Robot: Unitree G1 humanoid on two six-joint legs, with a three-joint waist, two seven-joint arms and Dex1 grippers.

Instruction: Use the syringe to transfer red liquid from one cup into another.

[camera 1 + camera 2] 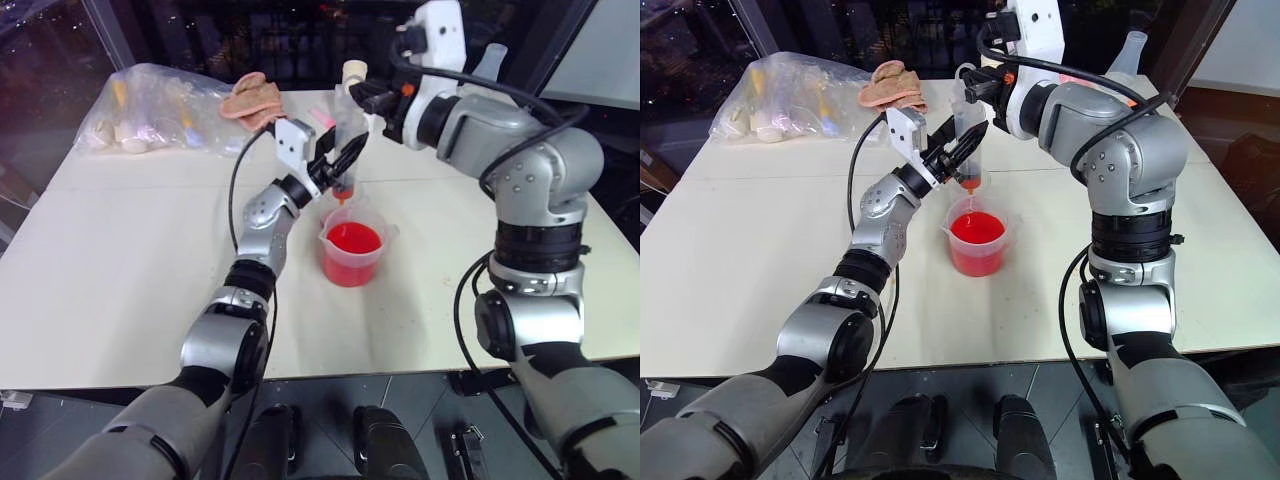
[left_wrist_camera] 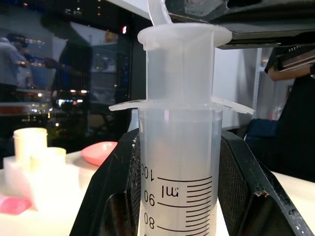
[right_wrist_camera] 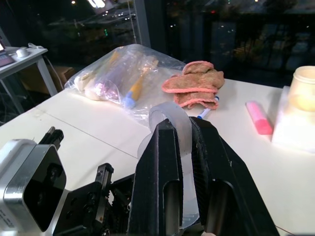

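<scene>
Left claw [image 1: 962, 143] clamped on syringe [image 1: 970, 135] barrel | right claw [image 1: 362, 97] pinching plunger | beaker [image 1: 977, 240] below | bag [image 1: 790, 98], cloth [image 1: 893, 85] behind

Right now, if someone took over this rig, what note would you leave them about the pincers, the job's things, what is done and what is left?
Left pincer: shut on the syringe barrel, holding it upright with its orange tip just above the beaker.
Right pincer: shut on the plunger top.
Beaker: on the table, holding the red liquid.
Done: syringe gripped by both pincers and lined up over the beaker. In the left wrist view the upper barrel looks clear, with no red in it.
Left: push the plunger down to empty the red liquid in the syringe into the target cup or beaker. I cannot tell which one that is.
</scene>
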